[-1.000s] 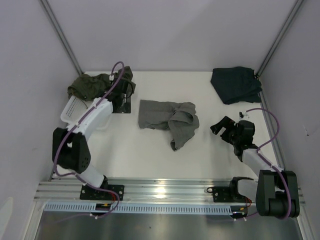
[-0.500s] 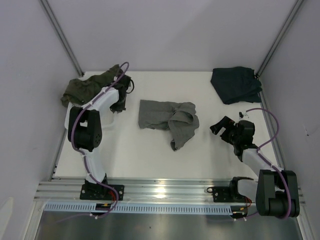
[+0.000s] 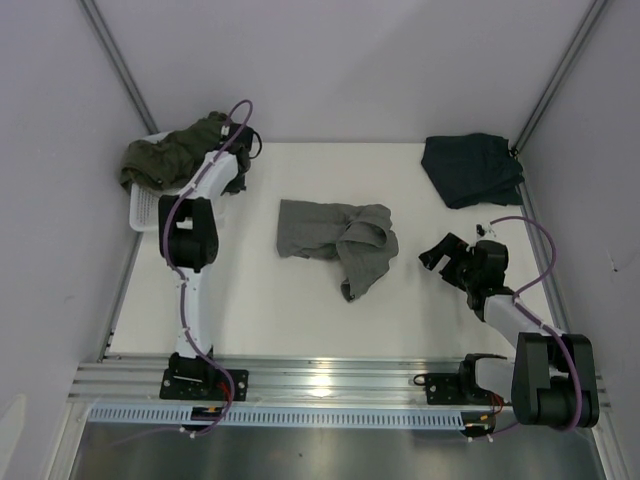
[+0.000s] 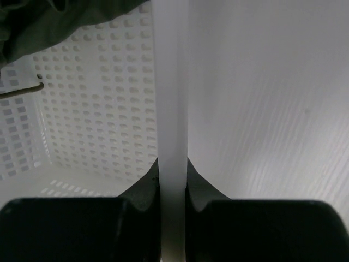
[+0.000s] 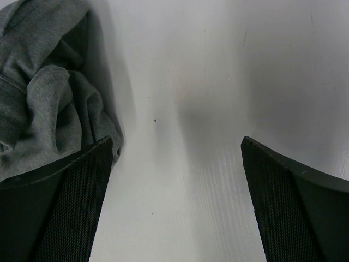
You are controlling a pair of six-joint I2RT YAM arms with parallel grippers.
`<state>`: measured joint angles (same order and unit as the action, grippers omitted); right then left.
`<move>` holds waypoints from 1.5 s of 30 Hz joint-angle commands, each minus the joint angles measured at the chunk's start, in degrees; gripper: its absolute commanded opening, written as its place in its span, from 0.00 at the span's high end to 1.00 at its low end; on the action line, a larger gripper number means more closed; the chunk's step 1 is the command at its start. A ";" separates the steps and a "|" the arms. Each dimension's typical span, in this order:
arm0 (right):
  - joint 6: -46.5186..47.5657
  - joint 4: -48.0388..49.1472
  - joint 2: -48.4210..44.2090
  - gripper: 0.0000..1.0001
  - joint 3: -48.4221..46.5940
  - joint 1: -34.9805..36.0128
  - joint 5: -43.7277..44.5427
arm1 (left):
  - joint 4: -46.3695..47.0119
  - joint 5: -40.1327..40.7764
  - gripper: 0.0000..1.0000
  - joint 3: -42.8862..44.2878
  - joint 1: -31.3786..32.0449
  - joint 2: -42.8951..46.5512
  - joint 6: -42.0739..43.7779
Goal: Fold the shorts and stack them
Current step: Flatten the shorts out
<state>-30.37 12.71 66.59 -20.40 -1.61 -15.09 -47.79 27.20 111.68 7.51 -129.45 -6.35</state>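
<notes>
At the far-left corner of the table [image 3: 260,310] I'm clamping my left gripper [image 4: 173,168] on the white mesh basket [image 4: 92,114]. Jaws are sitting nearly closed, with both fingers [image 4: 143,188] pressing on either side of the basket wall, which is showing edge-on as a thin white strip in the wrist view. My grip is on the basket, not on cloth.

The olive shorts [image 3: 172,160] are lying bunched over the basket's far end. In the wrist view, a fold of them is hanging over the perforated inner wall, well up from my fingers. From the top view I can't tell whether the wrist is touching their right end.

The grey shorts [image 3: 335,240] are lying crumpled in the middle of the table, one leg trailing toward the near edge.

My right gripper [image 3: 445,255] is hanging wide open and gripping nothing, low over bare table near the right edge. It's sitting just beside the right side of the grey shorts. In its wrist view, the grey cloth is bunching up next to one finger, and I can't tell whether it's touching.

The navy shorts [image 3: 470,168] are lying in a flat heap in the far-right corner, apart from both grippers.
</notes>
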 commanded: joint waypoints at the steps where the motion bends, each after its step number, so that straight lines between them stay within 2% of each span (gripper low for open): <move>1: 0.22 1.79 0.39 0.01 -2.45 -0.15 -0.46 | 2.01 0.66 1.00 8.54 -0.65 -6.33 2.92; 5: 0.22 1.88 0.38 0.01 -2.45 -0.15 -0.46 | -2.13 -0.74 1.00 18.29 -3.10 -11.88 2.31; 8: 0.31 1.79 0.39 0.01 -2.54 -0.24 -0.55 | -1.34 -1.80 1.00 18.23 -4.86 -11.53 3.36; 10: 0.22 1.88 0.30 0.01 -2.45 -0.15 -0.55 | -1.25 -2.41 0.85 17.96 -5.92 -11.00 3.19; 11: 0.22 1.88 0.30 0.01 -2.45 -0.15 -0.64 | -1.69 -3.55 0.59 17.96 -6.88 -10.31 2.58; 12: 0.31 1.88 0.38 0.01 -2.45 -0.15 -0.64 | -2.13 -4.69 0.45 17.96 -7.07 -9.60 1.87; 13: 0.22 2.05 0.39 0.01 -2.45 -0.15 -0.73 | -2.04 -4.96 0.37 17.18 -7.16 -8.64 1.43; 14: 0.31 2.06 0.47 0.01 -2.45 -0.15 -0.73 | -1.43 -5.31 0.25 15.52 -6.90 -5.93 0.91; 19: 0.75 2.49 0.12 0.01 -2.45 0.46 -1.52 | -1.07 -5.58 0.01 11.19 -3.82 2.70 -0.59; 22: 1.80 2.93 -1.45 0.00 -2.19 1.43 -2.05 | -6.34 -7.94 0.01 13.12 -1.97 6.47 -3.39; 25: 3.64 2.23 -4.87 0.01 -1.83 6.07 0.41 | -10.39 -9.79 0.01 11.46 -0.31 12.34 -5.34; 30: 6.46 2.23 -11.47 0.01 -1.13 13.46 4.27 | -9.70 -14.62 0.01 0.49 3.82 25.19 -8.76; 32: 6.64 1.97 -12.97 0.01 -1.48 16.63 7.08 | -7.86 -15.86 0.01 -7.24 6.71 32.37 -9.90; 33: 5.25 1.18 -12.97 0.03 -2.87 17.42 7.70 | -4.63 -16.12 0.01 -14.92 9.51 37.64 -10.35; 34: 5.23 0.57 -12.63 0.04 -4.19 17.43 7.71 | -2.50 -15.78 0.01 -17.87 9.54 37.69 -10.78; 35: 4.71 -0.92 -12.19 0.06 -6.03 18.73 9.19 | -0.22 -15.34 0.01 -20.77 12.59 40.39 -11.31; 36: 4.79 -2.85 -10.53 0.10 -8.31 19.70 11.12 | 2.15 -14.99 0.01 -26.54 13.92 45.63 -11.93; 39: 7.68 -11.29 -5.27 0.16 -19.12 23.65 18.22 | 11.38 -15.86 0.01 -39.99 18.50 54.17 -15.26; 40: 8.65 -15.31 -3.76 0.18 -21.58 24.45 19.82 | 13.14 -16.99 0.01 -42.40 19.29 55.87 -16.23; 41: 9.44 -16.74 -2.35 0.20 -25.70 25.15 20.80 | 16.38 -17.44 0.01 -48.51 20.69 57.45 -17.54; 42: 11.02 -17.80 -1.03 0.27 -27.48 26.12 21.76 | 17.28 -17.71 0.01 -50.05 21.31 60.25 -18.08; 45: 13.48 -20.35 3.02 0.35 -31.01 27.79 22.65 | 19.14 -16.05 0.01 -56.56 24.30 65.70 -19.49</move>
<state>-21.39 -1.58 67.29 -48.16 24.60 2.39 -35.99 10.81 59.16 29.85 -69.28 -22.17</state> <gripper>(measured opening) 0.677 0.990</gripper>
